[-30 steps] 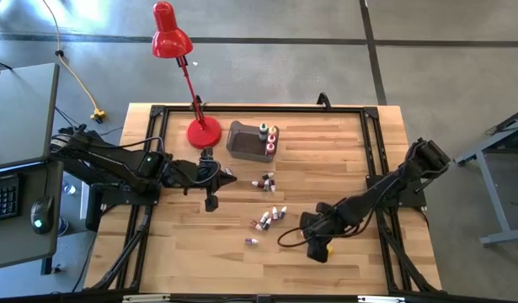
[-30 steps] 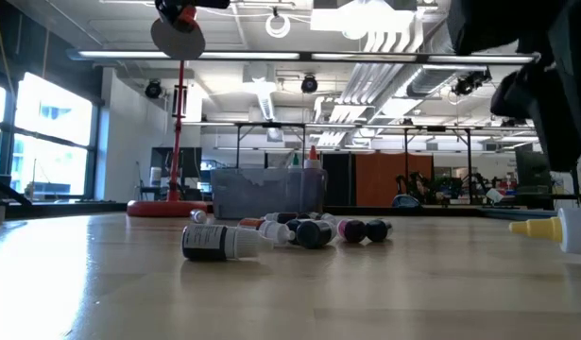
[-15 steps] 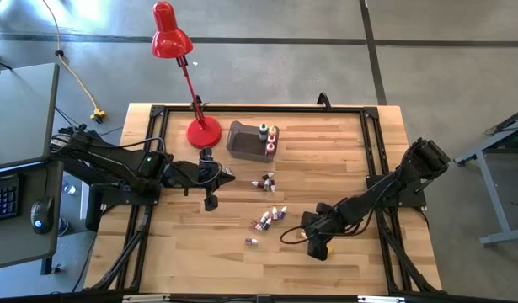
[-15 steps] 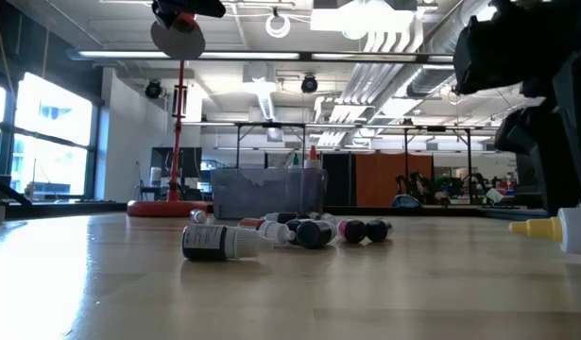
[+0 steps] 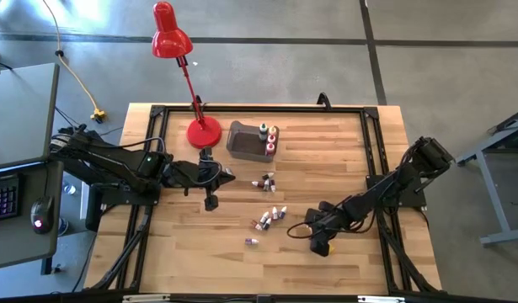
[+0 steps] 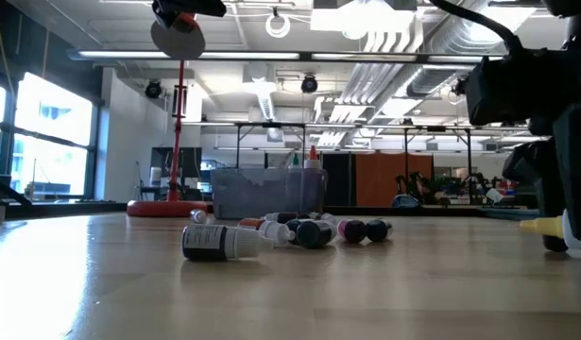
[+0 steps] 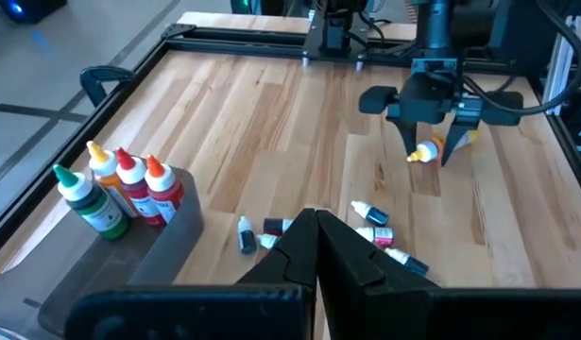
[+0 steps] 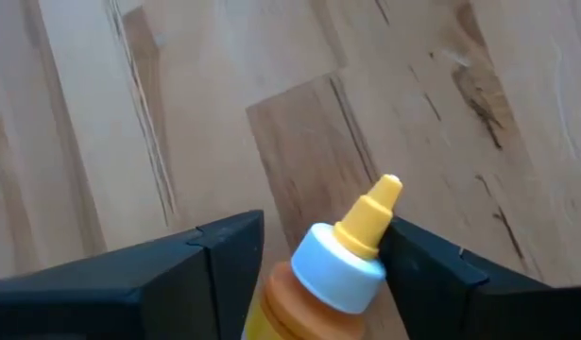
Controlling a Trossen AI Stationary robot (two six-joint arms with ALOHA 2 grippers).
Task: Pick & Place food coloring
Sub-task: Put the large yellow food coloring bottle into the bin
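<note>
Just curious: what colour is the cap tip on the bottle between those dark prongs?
Yellow tip on the orange bottle, best in the right wrist view.

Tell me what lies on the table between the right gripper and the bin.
In the high view, loose small bottles and another cluster lie between the right gripper and the bin; otherwise bare wood.

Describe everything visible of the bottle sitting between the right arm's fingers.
The orange bottle looks like soft plastic, with a pale blue-white collar and a pointed yellow tip. It sits between the dark fingers of the right tool, tip pointing sideways along the wooden table. Whether the fingers press it cannot be told.
</note>
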